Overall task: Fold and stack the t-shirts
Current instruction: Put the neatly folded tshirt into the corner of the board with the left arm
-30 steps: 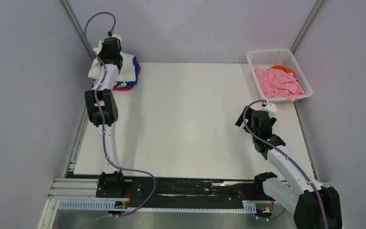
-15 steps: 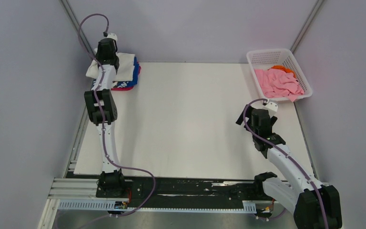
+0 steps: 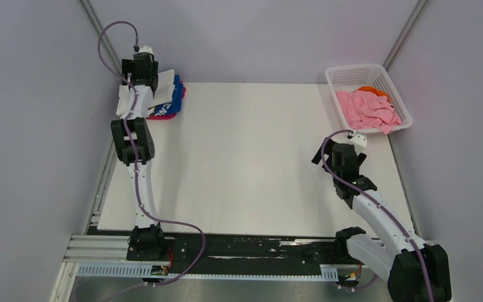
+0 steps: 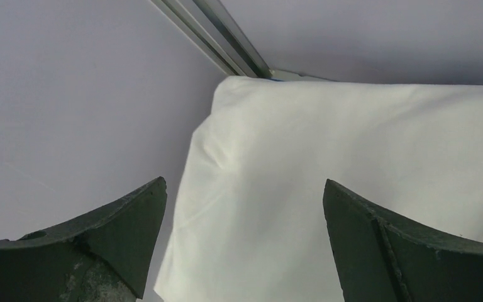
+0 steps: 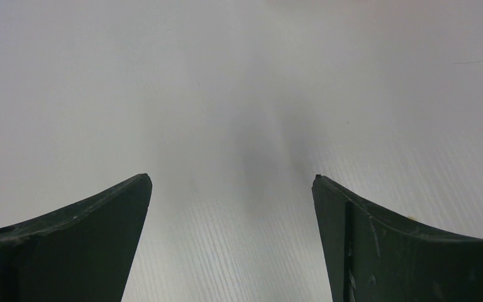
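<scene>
L gripper (image 4: pixel 245 242): jaws spread wide, nothing pinched; white cloth shows in the gap, just below the tips.
L arm (image 3: pixel 137 141): reaches to upper left of top view; wrist sits over left part of the stack.
stack (image 3: pixel 166 94): folded tees, upper-left corner of the table, close to the back wall.
white tee (image 4: pixel 352 189): top of stack, folded flat, a few soft creases nr its left edge; fills right and centre of L wrist view.
blue tee (image 3: pixel 177 95): under white tee, peeks out on stack's right side.
red-pink layer (image 3: pixel 161 116): thin edge at stack's lower side, under the blue; can't tell more.
R gripper (image 5: pixel 233 236): jaws spread wide, nothing between; bare table under it.
R arm (image 3: pixel 377 214): lower right of top view, wrist at mid right, just below the basket.
basket (image 3: pixel 352 71): white lattice, upper-right corner of the table.
pink tee (image 3: pixel 368 108): crumpled in basket, covers most of it; a bit hangs over the lower-right rim.
orange tee (image 3: pixel 372 90): in basket, small part seen above pink tee, rest hidden.
table (image 3: pixel 245 157): white, ribbed surface in R wrist view.
wall (image 4: pixel 69 126): grey, left of white tee in L wrist view.
rail (image 4: pixel 226 38): metal, runs diagonally at top centre of L wrist view.
</scene>
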